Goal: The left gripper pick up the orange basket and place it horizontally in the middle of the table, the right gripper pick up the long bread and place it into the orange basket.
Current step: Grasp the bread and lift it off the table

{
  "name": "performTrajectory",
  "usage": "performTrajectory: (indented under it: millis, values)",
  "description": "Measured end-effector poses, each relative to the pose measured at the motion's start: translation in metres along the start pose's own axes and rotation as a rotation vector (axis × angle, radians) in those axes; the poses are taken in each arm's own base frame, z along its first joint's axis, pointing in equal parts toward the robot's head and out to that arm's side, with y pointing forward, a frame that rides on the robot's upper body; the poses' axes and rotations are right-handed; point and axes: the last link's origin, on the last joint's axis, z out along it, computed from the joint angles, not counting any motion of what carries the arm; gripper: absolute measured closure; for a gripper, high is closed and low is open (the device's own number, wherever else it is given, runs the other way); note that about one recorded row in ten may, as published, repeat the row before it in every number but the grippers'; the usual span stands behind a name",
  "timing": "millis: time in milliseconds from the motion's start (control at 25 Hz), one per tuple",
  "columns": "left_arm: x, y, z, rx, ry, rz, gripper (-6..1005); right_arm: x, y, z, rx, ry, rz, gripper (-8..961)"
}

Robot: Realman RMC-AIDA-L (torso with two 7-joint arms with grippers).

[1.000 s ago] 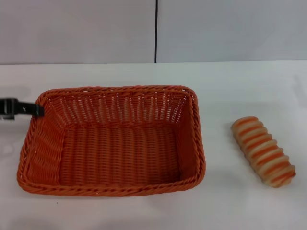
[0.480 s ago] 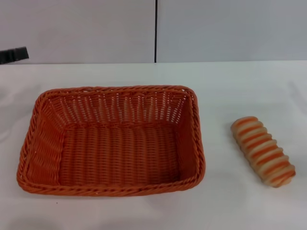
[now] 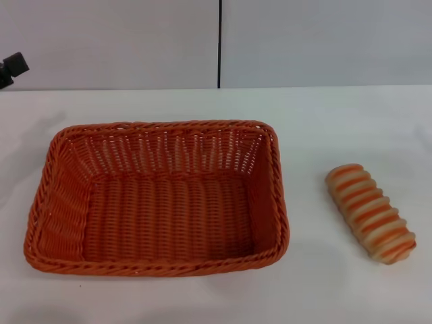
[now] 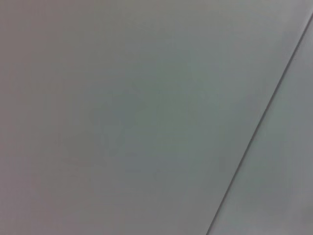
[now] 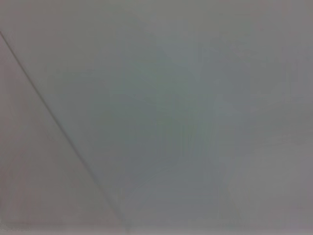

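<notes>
The orange basket (image 3: 158, 196) lies with its long side across the white table (image 3: 337, 121), left of centre, and holds nothing. To its right the long bread (image 3: 370, 212) rests on the table, striped orange-brown and cream, angled toward the near right. Only the black tip of my left gripper (image 3: 12, 69) shows, at the far left edge, raised well above and behind the basket's left end and clear of it. My right gripper is out of view. Both wrist views show only a plain grey wall with a thin seam.
A grey wall with a dark vertical seam (image 3: 219, 44) stands behind the table. Bare tabletop lies between the basket and the bread, and along the far side of the table.
My left gripper has come off the basket's left rim, risen and drawn back to the far left edge. The basket and the bread have stayed put.
</notes>
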Motion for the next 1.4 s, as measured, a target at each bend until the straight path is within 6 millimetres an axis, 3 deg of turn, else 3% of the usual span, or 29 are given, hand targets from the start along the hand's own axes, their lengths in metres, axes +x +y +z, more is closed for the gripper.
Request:
performTrajectory:
  millis: [160, 440, 600, 960, 1400]
  values:
    - [-0.030, 0.000, -0.003, -0.067, 0.123, 0.075, 149, -0.020, 0.005, 0.010, -0.016, 0.340, 0.095, 324]
    - [-0.056, 0.010, -0.009, -0.115, 0.227, 0.182, 150, -0.025, 0.018, 0.038, 0.032, 0.685, 0.128, 324]
    - [-0.065, 0.015, -0.013, -0.129, 0.260, 0.209, 151, -0.020, 0.027, 0.054, -0.006, 0.757, 0.131, 324]
    - [-0.080, 0.024, -0.025, -0.140, 0.297, 0.260, 152, 0.013, 0.044, 0.106, -0.093, 0.844, 0.143, 324]
    - [-0.077, 0.023, -0.027, -0.131, 0.314, 0.272, 152, 0.032, 0.046, 0.126, -0.063, 0.886, 0.128, 325]
